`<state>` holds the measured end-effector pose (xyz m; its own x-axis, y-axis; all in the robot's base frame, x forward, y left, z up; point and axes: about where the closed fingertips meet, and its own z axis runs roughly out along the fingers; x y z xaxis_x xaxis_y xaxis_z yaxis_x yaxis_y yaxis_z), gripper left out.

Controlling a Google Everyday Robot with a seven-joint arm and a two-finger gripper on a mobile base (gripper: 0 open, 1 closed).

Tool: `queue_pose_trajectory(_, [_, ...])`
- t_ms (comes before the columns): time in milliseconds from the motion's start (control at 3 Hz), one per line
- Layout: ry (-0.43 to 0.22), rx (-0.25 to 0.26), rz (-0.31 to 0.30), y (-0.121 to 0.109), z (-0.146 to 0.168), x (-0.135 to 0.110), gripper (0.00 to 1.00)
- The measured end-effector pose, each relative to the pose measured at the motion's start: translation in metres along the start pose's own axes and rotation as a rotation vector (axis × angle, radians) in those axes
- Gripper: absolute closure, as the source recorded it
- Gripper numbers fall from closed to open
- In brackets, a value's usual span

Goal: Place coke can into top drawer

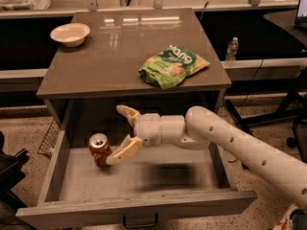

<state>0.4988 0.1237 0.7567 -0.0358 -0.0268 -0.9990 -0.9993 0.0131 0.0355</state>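
There is one coke can [99, 149]. It sits in the left part of the one top drawer [144, 206]. There is one tool [115, 135], inside the drawer just right of the can, with two fingers [123, 151] spread apart. The surface [120, 56] carries two things: one green chip bag [172, 65] on the right and one white bowl [70, 33] at the far left. One water bottle [232, 49] stands far off on the right. The drawer front has one handle [140, 222].

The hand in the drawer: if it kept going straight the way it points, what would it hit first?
Probably the coke can, standing just ahead of the open hand. Behind the can is the left wall of the top drawer. Depth is hard to judge.
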Motion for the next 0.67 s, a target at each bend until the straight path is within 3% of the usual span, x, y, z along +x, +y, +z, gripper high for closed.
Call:
queue_pose_trajectory(333, [0.099, 0.066, 0.040, 0.012, -0.038, -0.013, 0.00])
queue_pose_trajectory(667, [0.165, 0.208, 0.083, 0.024, -0.079, -0.036, 0.00])
